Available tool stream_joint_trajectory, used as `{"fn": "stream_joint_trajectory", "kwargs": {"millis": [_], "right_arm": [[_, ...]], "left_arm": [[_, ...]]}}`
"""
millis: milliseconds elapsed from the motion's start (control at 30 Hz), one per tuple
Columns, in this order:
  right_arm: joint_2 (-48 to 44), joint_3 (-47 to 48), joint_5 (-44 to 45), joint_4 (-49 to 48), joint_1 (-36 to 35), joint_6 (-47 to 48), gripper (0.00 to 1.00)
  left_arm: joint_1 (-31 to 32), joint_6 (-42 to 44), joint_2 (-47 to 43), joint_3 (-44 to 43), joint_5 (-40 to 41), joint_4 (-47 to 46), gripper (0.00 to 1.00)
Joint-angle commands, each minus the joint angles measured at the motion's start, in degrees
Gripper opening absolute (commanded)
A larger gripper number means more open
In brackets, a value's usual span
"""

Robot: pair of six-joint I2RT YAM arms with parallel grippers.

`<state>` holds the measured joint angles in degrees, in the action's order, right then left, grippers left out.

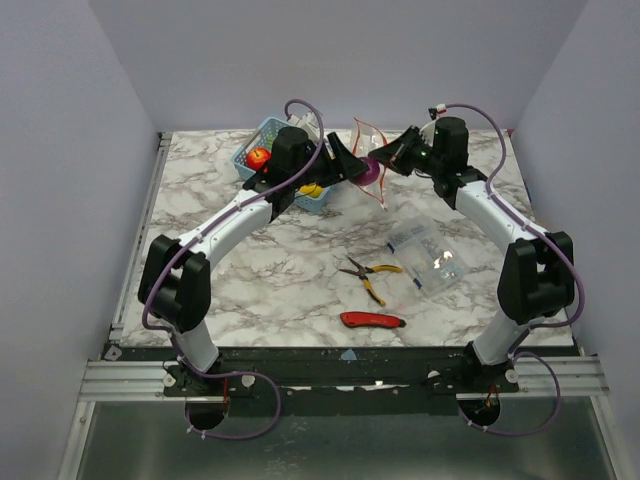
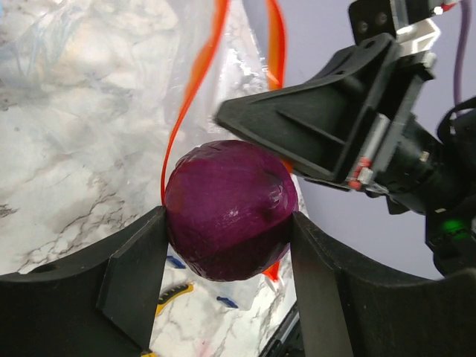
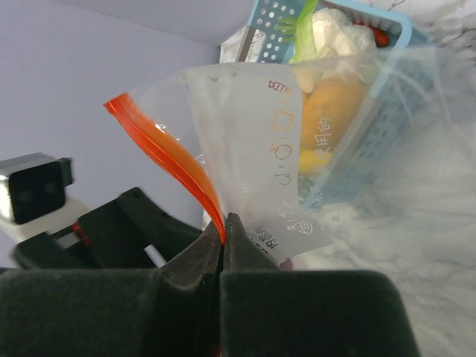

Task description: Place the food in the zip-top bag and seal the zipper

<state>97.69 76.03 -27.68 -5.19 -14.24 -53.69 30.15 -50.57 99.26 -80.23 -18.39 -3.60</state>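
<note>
Top view: beside the blue mesh basket (image 1: 262, 137), the left gripper (image 1: 347, 166) holds a purple toy vegetable (image 1: 369, 171) at the zip-top bag (image 1: 378, 192).
Left wrist: its jaws clamp the vegetable (image 2: 230, 212).
Right wrist: the right gripper (image 3: 223, 239), jaws pressed together, pinches the zipper (image 3: 160, 149).

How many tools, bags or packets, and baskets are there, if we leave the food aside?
Tools: 2 (pliers, utility knife)
Bags or packets: 2 (zip-top bag, clear packet)
Baskets: 1 (blue basket)
Total: 5
</note>
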Motion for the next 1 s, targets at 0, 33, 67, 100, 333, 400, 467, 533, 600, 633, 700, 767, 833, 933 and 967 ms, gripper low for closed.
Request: {"fn": "stream_joint_trajectory", "kwargs": {"millis": [0, 33, 67, 100, 333, 400, 467, 533, 600, 633, 700, 767, 833, 933, 967], "right_arm": [[-3.5, -0.3, -4.4, -6.1, -0.4, -5.5, 0.01], [-3.6, -0.2, -4.6, -6.1, -0.4, -5.5, 0.01], [-3.6, 0.0, -5.1, -6.1, -0.4, -5.5, 0.01], [-3.6, 0.0, -5.5, -6.3, -0.4, -5.5, 0.01], [-3.4, -0.7, -5.5, -4.2, -0.5, -2.9, 0.01], [-3.4, -0.6, -5.5, -3.8, -0.5, -2.6, 0.01], [-3.3, -0.6, -5.6, -3.5, -0.5, -2.7, 0.01], [-3.2, -0.4, -5.5, -3.0, -0.5, -2.7, 0.01], [-3.3, -0.3, -4.9, -2.3, -0.5, -2.6, 0.01], [-3.4, -0.3, -4.4, -2.0, -0.5, -2.6, 0.01], [-3.7, -0.4, -3.6, -1.3, -0.5, -2.5, 0.01], [-3.6, -0.5, -3.6, -0.9, -0.3, -2.5, 0.01], [-3.3, -0.6, -4.2, -0.9, -0.1, -2.5, 0.01], [-3.1, -0.6, -4.5, -1.2, -0.1, -2.5, 0.01], [-3.1, -0.5, -4.5, -1.2, -0.1, -2.4, 0.01]], "left_arm": [[0.2, 3.0, 2.7, -2.5, 4.6, 5.9, 0.0], [0.3, 3.6, 3.0, -3.5, 5.4, 7.6, 0.0], [0.3, 4.1, 3.5, -5.2, 6.1, 10.2, 0.0], [0.4, 4.6, 3.8, -6.7, 7.0, 12.7, 0.0], [2.9, 6.1, 2.4, -14.7, 15.3, 24.2, 0.0], [3.2, 6.3, 2.6, -16.6, 15.4, 25.3, 0.0], [3.2, 6.0, 3.6, -18.9, 14.1, 27.0, 0.04], [3.2, 5.9, 4.9, -21.5, 12.9, 28.9, 0.1], [3.2, 5.6, 5.6, -22.5, 12.1, 29.8, 0.21], [3.2, 5.6, 5.5, -22.6, 11.9, 30.0, 0.3], [3.2, 5.8, 4.8, -22.1, 11.2, 29.8, 0.48], [3.2, 6.4, 3.7, -21.3, 10.7, 29.4, 0.62], [3.1, 7.4, 2.8, -20.9, 9.7, 29.4, 0.73], [2.9, 9.0, 2.2, -21.6, 7.8, 30.4, 0.88], [2.7, 9.5, 2.0, -21.9, 7.0, 30.7, 0.92]]}}
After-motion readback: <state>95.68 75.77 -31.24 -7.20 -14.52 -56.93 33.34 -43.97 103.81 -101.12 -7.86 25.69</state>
